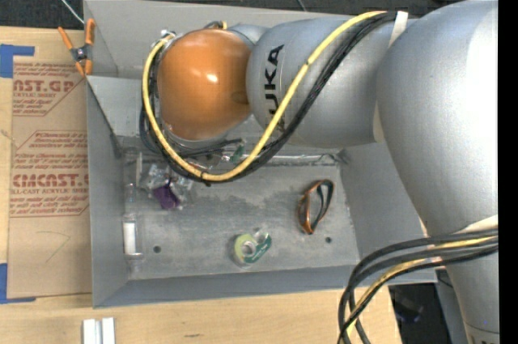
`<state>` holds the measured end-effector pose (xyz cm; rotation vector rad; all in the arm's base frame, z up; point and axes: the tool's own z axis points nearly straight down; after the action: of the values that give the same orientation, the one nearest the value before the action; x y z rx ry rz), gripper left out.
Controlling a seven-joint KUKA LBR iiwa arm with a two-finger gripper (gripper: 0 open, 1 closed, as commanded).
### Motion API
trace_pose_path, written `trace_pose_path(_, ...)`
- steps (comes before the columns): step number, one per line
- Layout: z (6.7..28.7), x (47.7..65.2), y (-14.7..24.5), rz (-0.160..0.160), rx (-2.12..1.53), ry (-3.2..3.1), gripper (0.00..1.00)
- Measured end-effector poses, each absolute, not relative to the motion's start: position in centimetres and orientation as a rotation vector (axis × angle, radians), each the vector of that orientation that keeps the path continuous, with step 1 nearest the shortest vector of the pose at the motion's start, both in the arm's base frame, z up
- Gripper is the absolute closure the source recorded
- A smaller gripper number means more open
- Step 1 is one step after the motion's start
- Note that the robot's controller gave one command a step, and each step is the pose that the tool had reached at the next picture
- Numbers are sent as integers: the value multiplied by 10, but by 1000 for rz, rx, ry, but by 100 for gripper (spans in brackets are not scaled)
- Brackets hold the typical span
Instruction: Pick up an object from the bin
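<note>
My gripper (159, 175) reaches down at the left side of the bin, mostly hidden under the arm's orange cover. A small purple thing (167, 198) lies right at its lower end, touching or just beneath it; I cannot tell whether it is gripped. A small white block (129, 236) lies on the floor below and to the left of the gripper, near the bin's left wall.
A small clear-and-green tape dispenser (252, 247) rests near the front wall at the middle. A brown loop-shaped thing (315, 206) lies at the right of the floor. The arm covers the back half of the bin.
</note>
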<state>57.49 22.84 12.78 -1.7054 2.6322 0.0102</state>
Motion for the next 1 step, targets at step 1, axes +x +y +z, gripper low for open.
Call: trace_pose_path(1,144,576,229,9,-1703,2629,100)
